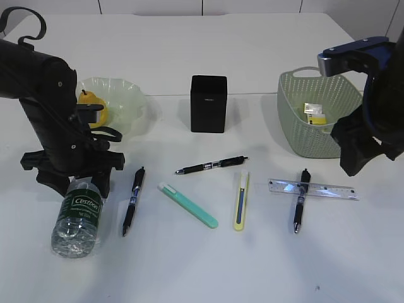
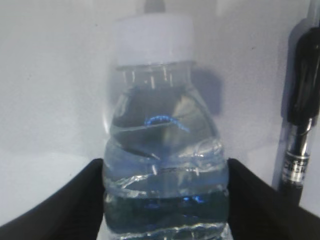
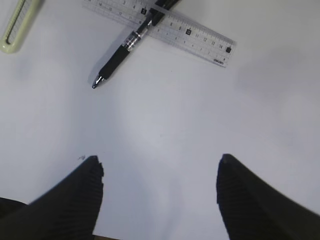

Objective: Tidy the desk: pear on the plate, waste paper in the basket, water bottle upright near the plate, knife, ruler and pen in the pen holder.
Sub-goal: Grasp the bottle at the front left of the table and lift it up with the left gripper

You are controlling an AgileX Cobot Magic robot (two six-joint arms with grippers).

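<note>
The water bottle (image 1: 77, 218) (image 2: 165, 150) lies on its side at the front left of the desk (image 1: 265, 265), white cap towards the back. My left gripper (image 1: 79, 183) (image 2: 165, 200) reaches down over it, and its black fingers (image 2: 75, 205) press against both sides of the bottle's shoulder. The pear (image 1: 91, 101) sits on the plate (image 1: 126, 95). The waste paper (image 1: 314, 113) lies in the basket (image 1: 297, 107). Beside the pen holder (image 1: 208, 104), loose on the desk, are the ruler (image 1: 328, 189) (image 3: 195, 35), three pens (image 1: 134, 201) (image 1: 211, 165) (image 1: 298, 202) and two knives (image 1: 188, 205) (image 1: 241, 201). My right gripper (image 1: 356, 164) (image 3: 160, 170) hangs open and empty.
One black pen (image 2: 300, 125) lies close to the bottle's right. Another pen (image 3: 120, 55) lies across the ruler, ahead of the right gripper, with the yellow-green knife (image 3: 12, 30) to its left. The basket stands just behind the right arm.
</note>
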